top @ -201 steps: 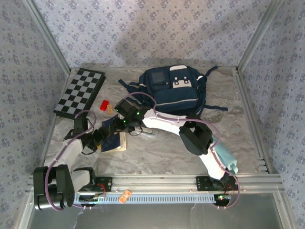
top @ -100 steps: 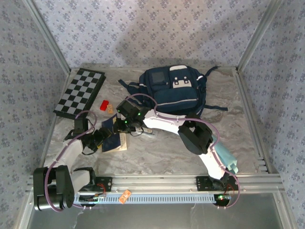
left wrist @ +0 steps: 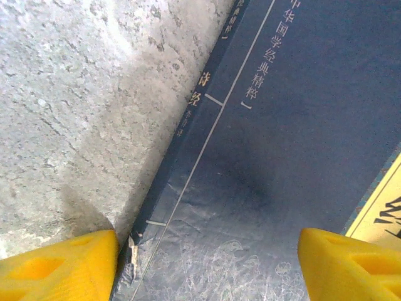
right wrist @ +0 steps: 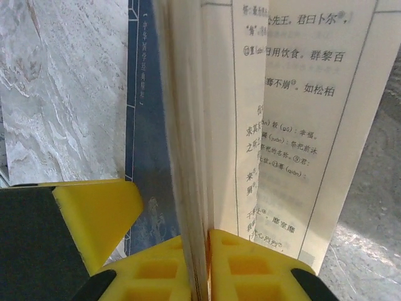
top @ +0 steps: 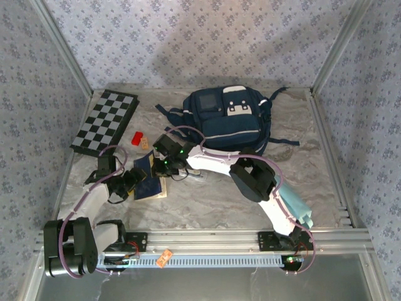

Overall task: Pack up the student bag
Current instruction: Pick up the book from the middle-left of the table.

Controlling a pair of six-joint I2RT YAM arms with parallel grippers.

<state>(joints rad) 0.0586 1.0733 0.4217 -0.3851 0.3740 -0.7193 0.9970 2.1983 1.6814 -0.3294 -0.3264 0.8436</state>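
Student bag (top: pixel 229 122) lies at the far middle of the table (top: pixel 219 200), front pocket up, well apart from the work in hand. That work is a dark blue book (top: pixel 149 180) lying left of centre, between the two grippers and presumably meant for the bag.

The right gripper (right wrist: pixel 203 263) has its jaws closed on a thin sheaf of the book's printed pages, pinched at their edge. This looks like a grip for lifting the book off the table. The left gripper (left wrist: pixel 207 263) has its jaws wide apart, a yellow fingertip on either side of the cover's corner by the spine. It seems placed to steady the book rather than take it.

The right arm reaches across from its base at the near right, elbow bent and raised, wrist tipped down over the book. The left arm stays low, forearm stretched forward, wrist angled down at the book's near-left side.
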